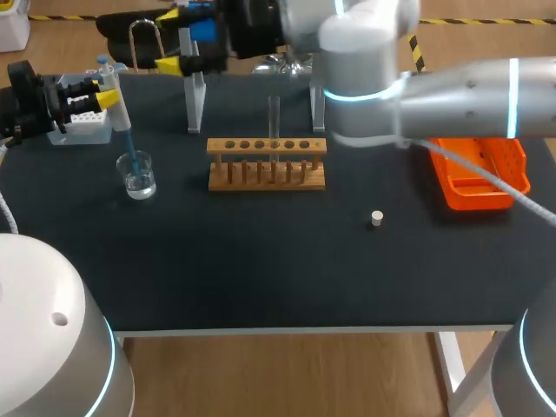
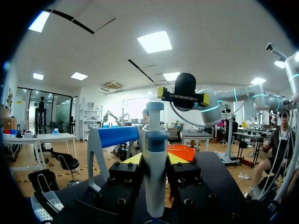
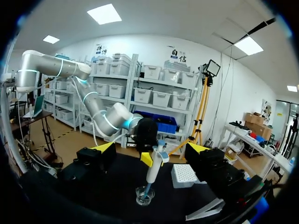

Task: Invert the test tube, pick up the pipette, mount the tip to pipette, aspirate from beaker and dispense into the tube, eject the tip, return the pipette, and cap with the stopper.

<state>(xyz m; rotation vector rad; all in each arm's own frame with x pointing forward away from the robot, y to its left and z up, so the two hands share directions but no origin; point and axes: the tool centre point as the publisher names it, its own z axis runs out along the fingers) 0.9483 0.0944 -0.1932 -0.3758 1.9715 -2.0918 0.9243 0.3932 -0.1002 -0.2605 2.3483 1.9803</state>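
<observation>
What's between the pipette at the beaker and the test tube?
Nothing visible: only bare table and the rack's empty holes lie between the beaker and the test tube; the left gripper holds the pipette.

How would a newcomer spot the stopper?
Start at the wooden rack in the middle of the black table. Nearer the front edge and to its right, short of the orange tray, sits the stopper. It is the only small whitish plug, standing alone.
</observation>
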